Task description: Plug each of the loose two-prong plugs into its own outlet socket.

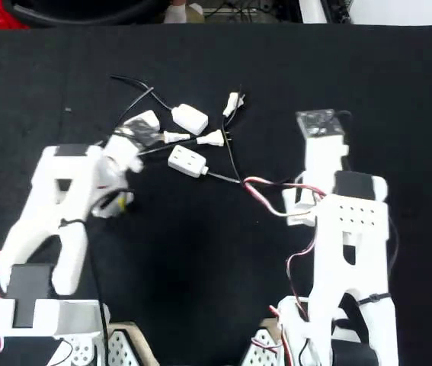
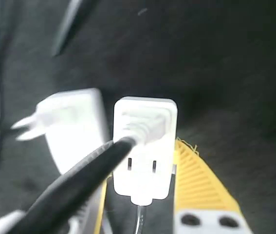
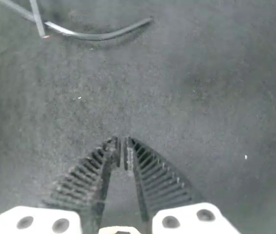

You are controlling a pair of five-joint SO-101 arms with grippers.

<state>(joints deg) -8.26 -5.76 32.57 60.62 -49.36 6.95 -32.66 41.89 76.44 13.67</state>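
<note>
Where black cloth (image 1: 200,259) spreads, a boxy socket (image 2: 142,180) (white plastic) lies.

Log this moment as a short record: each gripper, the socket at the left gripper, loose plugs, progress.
left gripper: at the outlet socket
outlet socket: corded plug on a black cable appears seated; lower slot pair empty
loose plugs: loose plug and second plug lie unplugged on the table
right gripper: shut, empty, over bare table
progress: unfinished
</note>
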